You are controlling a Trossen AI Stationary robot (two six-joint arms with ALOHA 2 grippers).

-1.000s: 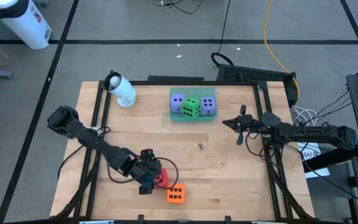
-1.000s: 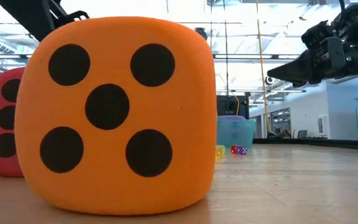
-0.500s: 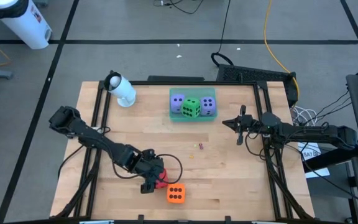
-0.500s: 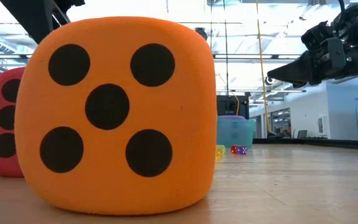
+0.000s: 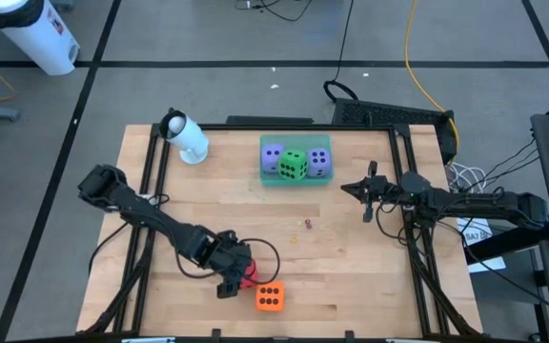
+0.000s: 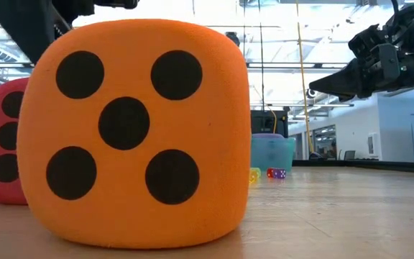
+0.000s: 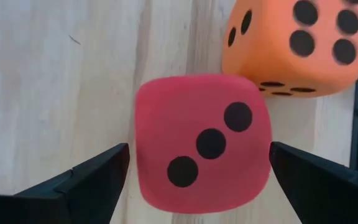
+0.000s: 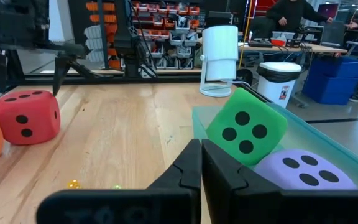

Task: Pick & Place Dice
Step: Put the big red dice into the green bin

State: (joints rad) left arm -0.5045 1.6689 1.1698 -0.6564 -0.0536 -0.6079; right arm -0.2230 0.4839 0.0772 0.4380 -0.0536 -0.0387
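A red die (image 7: 202, 140) rests on the wooden table near its front edge, three pips up. An orange die (image 5: 270, 297) sits just beside it, toward the table's near right. My left gripper (image 7: 199, 149) hangs open above the red die, pointing steeply down, one finger on either side and clear of it. In the high view it (image 5: 236, 278) hides most of the red die (image 5: 249, 276). A green die (image 5: 294, 165) and two light purple dice (image 5: 272, 157) (image 5: 319, 162) lie in the teal tray (image 5: 264, 176) at the far middle. My right gripper (image 5: 365, 191) waits shut at the right edge.
A white cylinder on a stand (image 5: 187, 138) sits at the table's far left corner. A few tiny dice (image 6: 275, 173) (image 6: 254, 175) lie on the bare wood mid-table. Black frame rails (image 5: 146, 181) run along the table's left and right sides.
My left gripper has turned a little about its own line over the red die and stayed open. Both near dice have kept their places.
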